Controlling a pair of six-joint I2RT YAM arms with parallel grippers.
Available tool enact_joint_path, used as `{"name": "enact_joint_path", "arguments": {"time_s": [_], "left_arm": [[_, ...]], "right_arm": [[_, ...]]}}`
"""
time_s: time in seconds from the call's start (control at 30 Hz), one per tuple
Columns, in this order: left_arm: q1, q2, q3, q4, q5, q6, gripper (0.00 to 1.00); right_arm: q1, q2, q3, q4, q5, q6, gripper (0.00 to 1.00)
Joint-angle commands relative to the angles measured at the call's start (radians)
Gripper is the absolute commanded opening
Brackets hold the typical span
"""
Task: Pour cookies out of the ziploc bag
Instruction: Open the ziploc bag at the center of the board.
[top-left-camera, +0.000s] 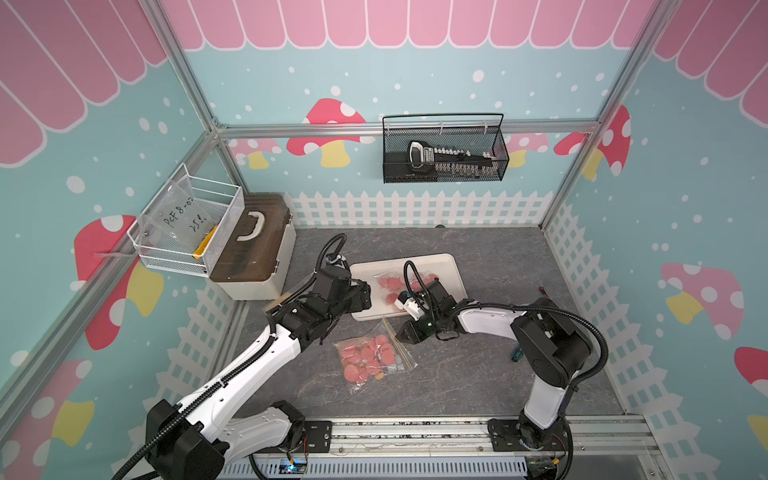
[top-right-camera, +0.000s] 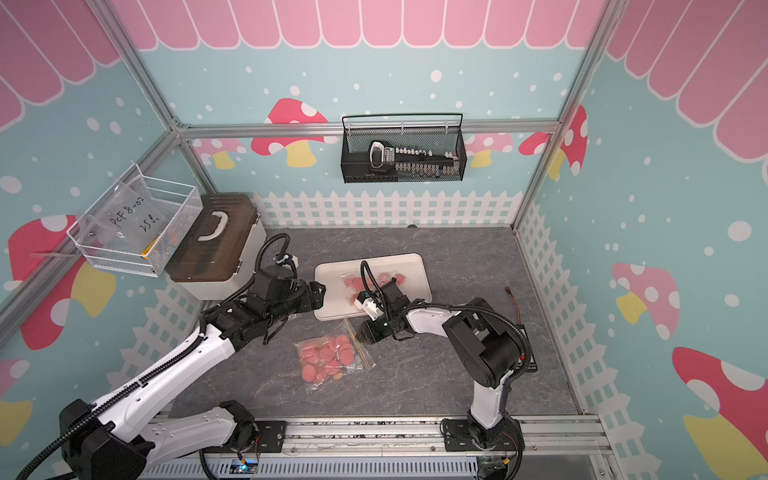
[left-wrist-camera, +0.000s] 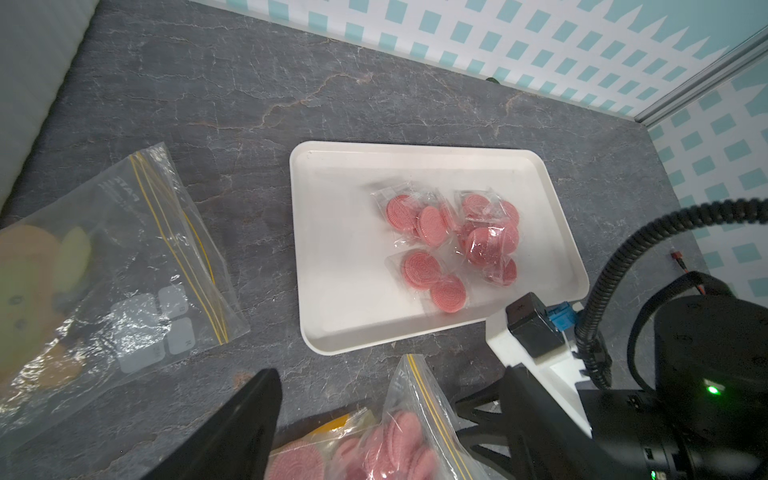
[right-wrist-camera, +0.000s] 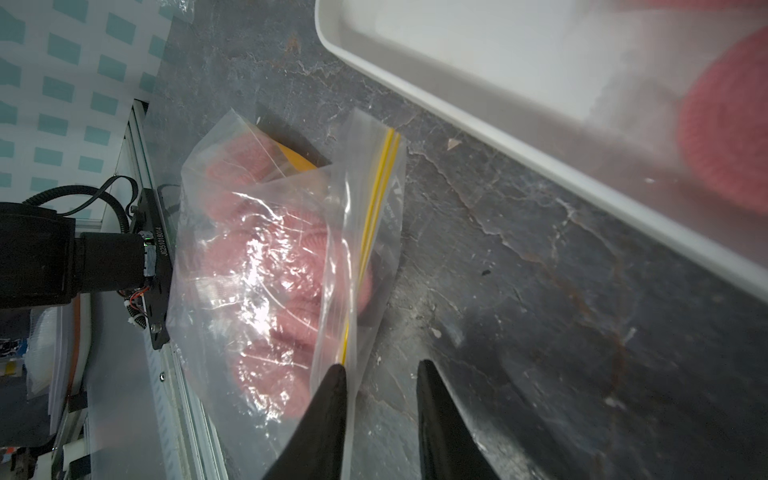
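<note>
While the ziploc bag (top-left-camera: 398, 358) lies flat on the grey table (top-left-camera: 498, 374), at 7 o'clock from the white tray (top-left-camera: 449, 266), the right gripper (right-wrist-camera: 380, 365) sits low at the bag's 1 o'clock corner, just off the tray's 6 o'clock rim. Its jaws stand a narrow way apart. The bag's yellow-striped zip edge runs down into the gap, and one finger touches the stripe. The wrist view shows the plastic between the fingers but not pinched. Most of the cookies (top-left-camera: 368, 355), pink-red discs with a few tan ones, sit inside the bag, packed away from the zip edge on its 2 o'clock side. A small heap of wrapped cookies (left-wrist-camera: 419, 270) lies on the tray near its middle. The left gripper (top-right-camera: 321, 296) hovers over the tray's 9 o'clock edge with its jaws spread wide, and I see nothing between them. A second clear zip bag (left-wrist-camera: 137, 257) shows close to the left wrist camera; what carries it I cannot tell.
</note>
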Motion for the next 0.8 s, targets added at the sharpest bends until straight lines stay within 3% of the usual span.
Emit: {"name": "enact_joint_path", "arguments": {"time_s": [0.0,0.07,0.3,0.43,0.77], "left_arm": [[-0.004,-0.016,0.014,0.007,0.009,0.005,0.87],[-0.004,-0.018,0.013,0.007,0.011,0.004,0.87],[-0.004,-0.019,0.011,0.006,0.015,0.004,0.87],[-0.004,-0.020,0.007,0.005,0.017,0.009,0.87],[-0.003,-0.013,0.006,0.010,0.075,0.023,0.88]], "right_arm": [[0.004,0.015,0.015,0.000,-0.029,-0.025,0.25],[0.005,0.015,0.015,0.001,-0.035,-0.025,0.18],[0.004,0.019,0.019,0.002,-0.044,-0.027,0.11],[0.005,0.019,0.019,0.002,-0.049,-0.022,0.00],[0.000,-0.005,0.008,0.025,-0.009,0.041,0.00]]}}
